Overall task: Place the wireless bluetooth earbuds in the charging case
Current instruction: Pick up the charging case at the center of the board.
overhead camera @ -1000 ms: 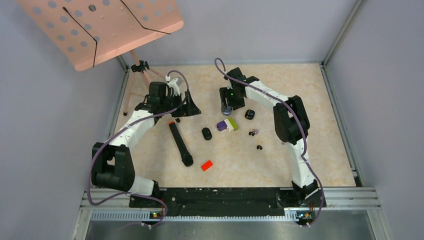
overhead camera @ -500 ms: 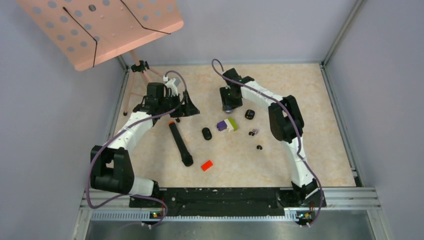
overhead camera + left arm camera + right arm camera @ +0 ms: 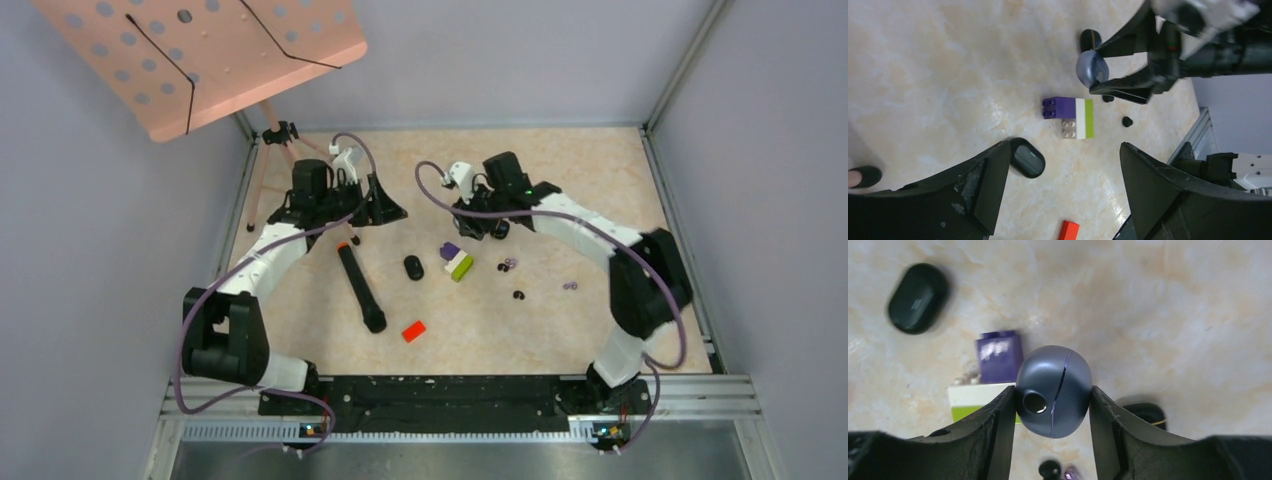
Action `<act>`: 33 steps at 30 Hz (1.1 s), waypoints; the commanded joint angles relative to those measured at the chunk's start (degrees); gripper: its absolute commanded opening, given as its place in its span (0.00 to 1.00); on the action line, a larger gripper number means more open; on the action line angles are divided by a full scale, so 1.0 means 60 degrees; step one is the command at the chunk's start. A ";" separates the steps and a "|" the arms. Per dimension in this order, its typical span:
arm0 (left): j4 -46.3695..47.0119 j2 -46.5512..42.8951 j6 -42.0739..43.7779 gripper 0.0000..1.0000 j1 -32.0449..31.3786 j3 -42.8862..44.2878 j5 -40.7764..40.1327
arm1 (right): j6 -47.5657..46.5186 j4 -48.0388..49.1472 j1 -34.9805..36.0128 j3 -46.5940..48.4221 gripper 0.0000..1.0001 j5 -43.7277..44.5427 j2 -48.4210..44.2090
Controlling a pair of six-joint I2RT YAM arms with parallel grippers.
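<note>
Right claw point(image 3: 1053, 391), swung to point toward 9 o'clock, clamps the grey charging case point(image 3: 1063, 372); toy bricks point(image 3: 457, 260) have turned; left claw point(image 3: 1063, 165) gapes empty, slightly raised and turned.

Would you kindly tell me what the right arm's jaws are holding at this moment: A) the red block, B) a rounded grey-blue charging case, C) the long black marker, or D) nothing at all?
B: the right wrist view shows the right gripper with its jaws pressed against both sides of the grey-blue charging case.
</note>
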 commanded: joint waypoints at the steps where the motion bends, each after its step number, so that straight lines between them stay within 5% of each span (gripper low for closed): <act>1: 0.1674 0.0297 -0.0487 0.84 -0.0204 0.0305 0.1721 | -0.3339 0.2898 0.0251 -0.1256 0.21 -0.1281 -0.2542; 12: 0.1970 0.1022 -0.0297 0.80 -0.1250 0.1494 0.2783 | -0.5077 0.3721 0.1329 -0.1891 0.20 -0.0707 -0.3552; 22: 0.1695 0.1530 -0.0266 0.71 -0.1514 0.2014 0.2223 | -0.5048 0.3824 0.1603 -0.1623 0.20 -0.0942 -0.3638; 28: 0.1900 0.1839 -0.0220 0.48 -0.1593 0.2206 0.2636 | -0.4495 0.3797 0.1638 -0.1450 0.19 -0.1021 -0.3601; 30: 0.2008 0.1910 -0.0197 0.31 -0.1592 0.2222 0.2891 | -0.4257 0.3821 0.1637 -0.1451 0.20 -0.0958 -0.3585; 33: 0.2045 0.2026 -0.0116 0.13 -0.1600 0.2238 0.3311 | -0.3522 0.3748 0.1630 -0.1362 0.33 -0.0631 -0.3529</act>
